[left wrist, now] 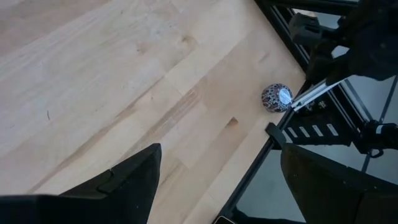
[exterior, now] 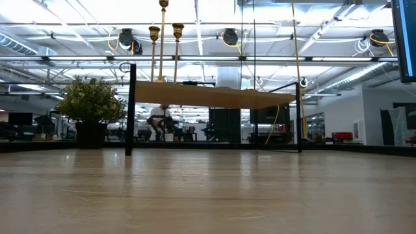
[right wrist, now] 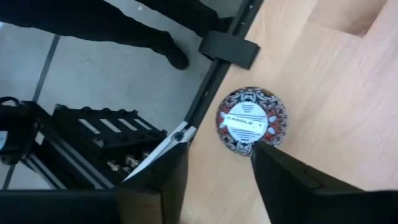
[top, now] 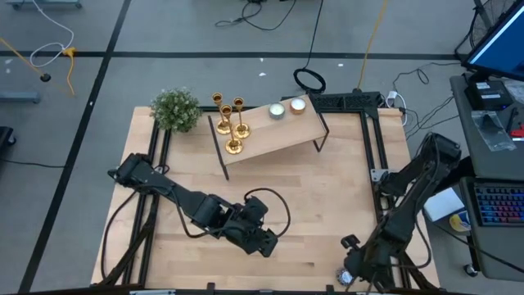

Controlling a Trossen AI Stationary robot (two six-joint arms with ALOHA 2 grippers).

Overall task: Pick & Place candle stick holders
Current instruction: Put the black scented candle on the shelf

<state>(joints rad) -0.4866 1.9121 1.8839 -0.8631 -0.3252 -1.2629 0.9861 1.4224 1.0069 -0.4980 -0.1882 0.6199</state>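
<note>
Right pincer [right wrist: 214,168] hovering with fingers parted over a round patterned tin [right wrist: 250,121] at the worktop's [top: 327,213] 5 o'clock corner, gripping nothing. White label on the tin's lid reads "CANDLE"; smaller print there too fine to read. Left pincer [left wrist: 214,186] high over bare wood near 6 o'clock, fingers spread wide, empty. Toward 12 o'clock, a raised wooden shelf [top: 278,131] carrying three gold candle stick holders [top: 232,123] clustered at its 9 o'clock end, upright and close together. Two tealight discs [top: 286,108] at the shelf's 2 o'clock end. One small potted plant [top: 175,109] at 11 o'clock. In the low view, holder bases hidden behind the shelf edge, one top cut off.
</note>
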